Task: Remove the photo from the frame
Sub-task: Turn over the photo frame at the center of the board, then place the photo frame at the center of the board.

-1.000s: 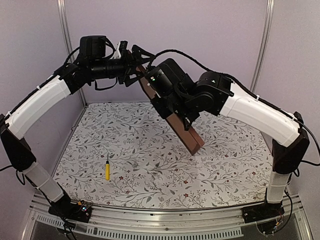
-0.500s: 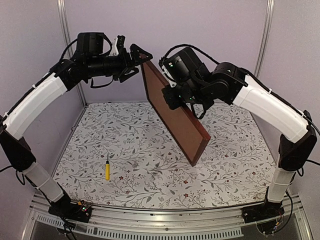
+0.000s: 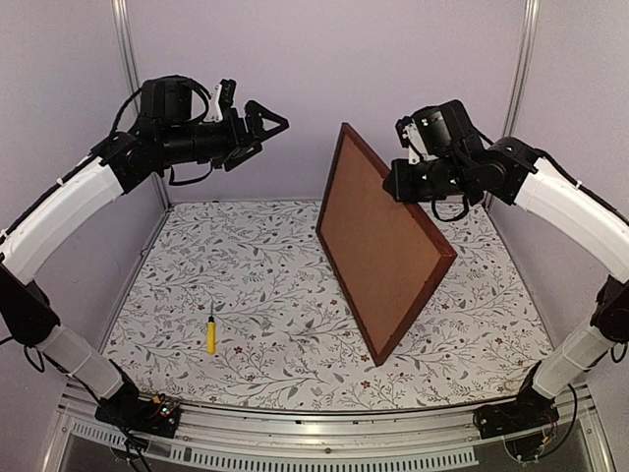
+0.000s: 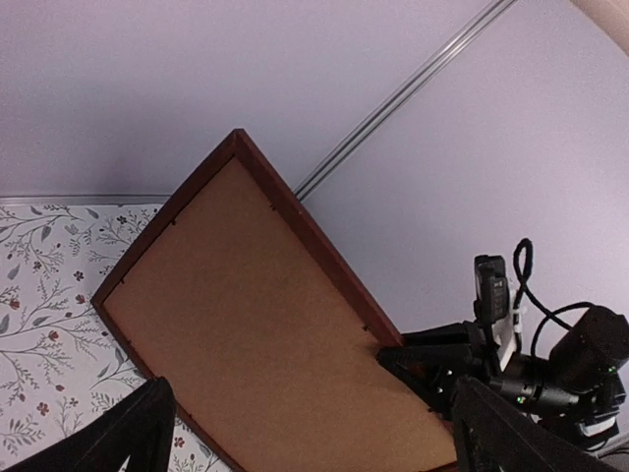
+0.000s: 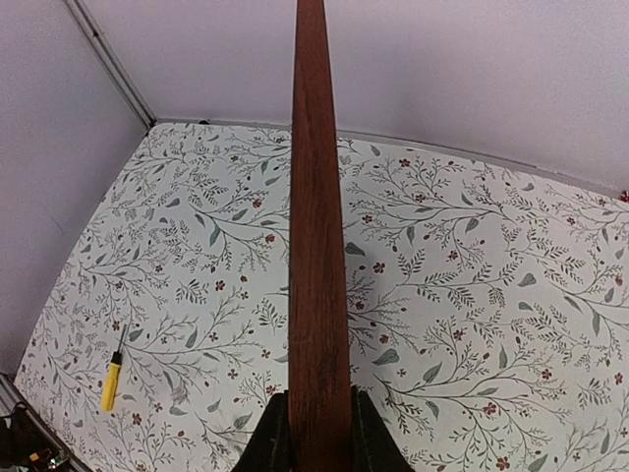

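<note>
Workspace: table under a floral-patterned cloth, plain lilac walls behind and at both sides.

Left side: left gripper is raised high, its jaws spread wide with nothing between them, pointing right at the frame and well apart from it. Its wrist view looks unobstructed onto the frame's back.

Near left: a yellow screwdriver lies on the cloth, well apart from both arms and the frame.

Centre: the frame is held up and tilted, one corner high, the opposite one low over the cloth. Whether that low corner touches the cloth cannot be told. The brown backing board faces the overhead camera and the left arm. The photo is not visible, as the frame's front is turned away.

Right side: right gripper has its jaws pressed on the frame's upper right edge, pinching it.

Change from earlier: one second ago the left gripper was at the frame's top corner, and it has since drawn back left. The right arm has swung right, turning the frame from near edge-on to back-facing. The screwdriver has not moved
</note>
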You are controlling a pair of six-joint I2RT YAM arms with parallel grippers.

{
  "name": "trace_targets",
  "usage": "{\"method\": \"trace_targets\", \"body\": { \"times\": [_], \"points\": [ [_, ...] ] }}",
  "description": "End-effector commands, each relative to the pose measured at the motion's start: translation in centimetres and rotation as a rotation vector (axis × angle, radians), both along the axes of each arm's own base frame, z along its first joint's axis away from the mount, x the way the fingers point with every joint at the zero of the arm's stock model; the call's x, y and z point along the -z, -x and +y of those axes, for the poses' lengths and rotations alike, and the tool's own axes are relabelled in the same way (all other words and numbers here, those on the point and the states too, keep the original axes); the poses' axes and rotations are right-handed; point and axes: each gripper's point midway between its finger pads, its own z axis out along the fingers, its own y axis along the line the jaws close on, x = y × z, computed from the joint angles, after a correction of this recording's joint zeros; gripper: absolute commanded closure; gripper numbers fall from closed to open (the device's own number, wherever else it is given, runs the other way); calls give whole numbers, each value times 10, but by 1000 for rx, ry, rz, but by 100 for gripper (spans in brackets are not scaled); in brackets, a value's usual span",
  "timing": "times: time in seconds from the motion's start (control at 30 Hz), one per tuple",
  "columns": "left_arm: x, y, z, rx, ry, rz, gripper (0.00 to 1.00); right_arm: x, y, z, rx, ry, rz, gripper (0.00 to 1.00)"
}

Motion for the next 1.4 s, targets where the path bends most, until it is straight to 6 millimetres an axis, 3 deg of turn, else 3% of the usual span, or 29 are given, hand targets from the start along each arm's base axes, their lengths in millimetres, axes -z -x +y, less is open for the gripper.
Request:
{"method": "trace_targets", "body": {
  "times": [0.0,0.23,0.47,0.7,0.87,1.07,1.37],
  "points": [
    [23,1,7,24,6,28,1,-20,-13,-31,57,-306,-1,100],
    [110,12,9,51,-23,185,1,38,-6,-76,149,-432,107,100],
    [190,27,18,46,-90,307,1,98,16,-90,188,-477,175,100],
    [253,36,30,12,-166,393,1,151,39,-86,173,-553,286,100],
    [292,45,39,-14,-216,448,0,180,48,-77,146,-625,358,100],
    [329,58,43,-17,-278,504,1,222,51,-68,152,-591,473,100],
    [360,64,46,-36,-358,559,1,268,64,-73,207,-571,583,100]
  ]
}}
